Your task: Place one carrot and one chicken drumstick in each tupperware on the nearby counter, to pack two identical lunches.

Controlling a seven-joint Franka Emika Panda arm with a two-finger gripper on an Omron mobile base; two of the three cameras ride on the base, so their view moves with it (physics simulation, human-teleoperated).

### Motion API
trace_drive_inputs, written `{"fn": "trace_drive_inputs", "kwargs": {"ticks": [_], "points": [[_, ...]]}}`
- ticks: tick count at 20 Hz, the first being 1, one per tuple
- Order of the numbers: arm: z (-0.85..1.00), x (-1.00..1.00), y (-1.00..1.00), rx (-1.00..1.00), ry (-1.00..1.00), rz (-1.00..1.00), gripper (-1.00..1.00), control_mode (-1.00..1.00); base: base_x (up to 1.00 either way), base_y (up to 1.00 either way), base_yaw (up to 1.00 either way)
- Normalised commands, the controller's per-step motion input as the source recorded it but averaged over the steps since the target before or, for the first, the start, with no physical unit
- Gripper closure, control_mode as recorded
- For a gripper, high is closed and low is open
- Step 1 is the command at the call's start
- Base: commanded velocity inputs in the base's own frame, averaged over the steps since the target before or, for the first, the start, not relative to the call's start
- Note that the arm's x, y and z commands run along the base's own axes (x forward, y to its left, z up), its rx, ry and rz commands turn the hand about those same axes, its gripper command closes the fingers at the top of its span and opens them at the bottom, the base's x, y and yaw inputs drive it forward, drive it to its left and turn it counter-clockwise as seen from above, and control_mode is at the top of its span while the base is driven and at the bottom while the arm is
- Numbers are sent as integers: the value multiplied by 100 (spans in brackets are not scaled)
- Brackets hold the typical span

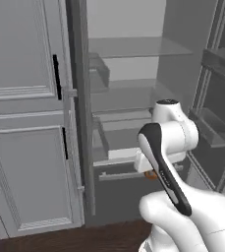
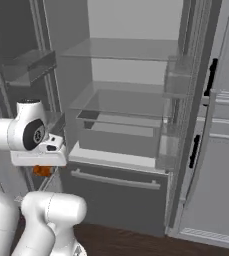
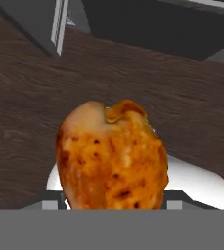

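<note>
One chicken drumstick (image 3: pixel 112 156) in gripper (image 3: pixel 114 202).

The arm (image 1: pixel 170 162) rises from the lower right of the frame, its white links and a dark joint strip bent toward the middle. Just behind its wrist, right of center, a small orange bit (image 1: pixel 152 174) peeks out; what it is cannot be told here. Beyond stands an open fridge (image 1: pixel 133 64) with glass shelves across the upper middle and a drawer (image 1: pixel 128 173) with a bar handle low in the center. Door bins (image 1: pixel 217 123) line the right edge. A grey panelled door (image 1: pixel 25 123) covers the left side. Dark wood floor (image 1: pixel 84 241) runs along the bottom.
</note>
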Motion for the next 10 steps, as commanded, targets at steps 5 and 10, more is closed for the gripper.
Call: {"fn": "trace_drive_inputs", "kwargs": {"ticks": [5,10], "points": [[0,0,0,0,0,0,100,100,-53,97,61],[0,0,0,0,0,0,100,100,10,67,61]]}}
